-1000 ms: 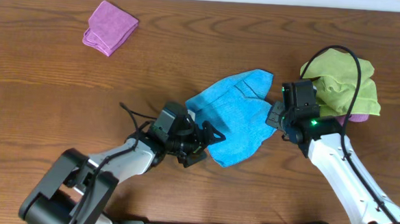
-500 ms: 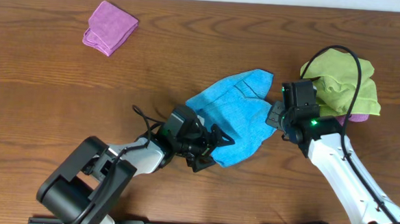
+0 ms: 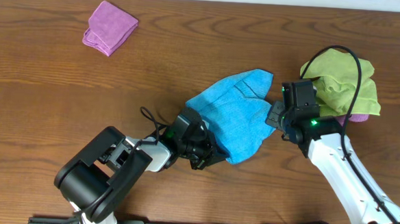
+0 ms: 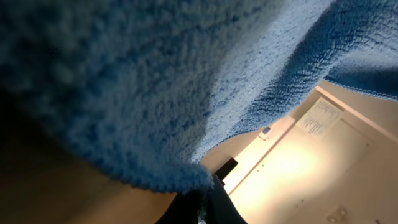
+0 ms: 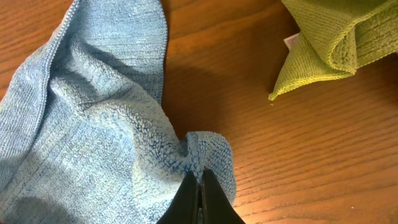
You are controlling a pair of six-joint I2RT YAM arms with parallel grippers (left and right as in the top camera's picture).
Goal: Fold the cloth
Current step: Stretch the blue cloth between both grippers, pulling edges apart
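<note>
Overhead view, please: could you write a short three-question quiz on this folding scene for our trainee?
1. True or false: the purple cloth touches the blue cloth.
2. The right fingers are: A open above the table; B shut on the blue cloth; C holding a cable.
3. Fill in: the heaped cloth on the right is ____ in colour.
Key: 1 false; 2 B; 3 green.

Left gripper (image 3: 211, 155) (fingertips) shut on blue cloth's edge
</note>
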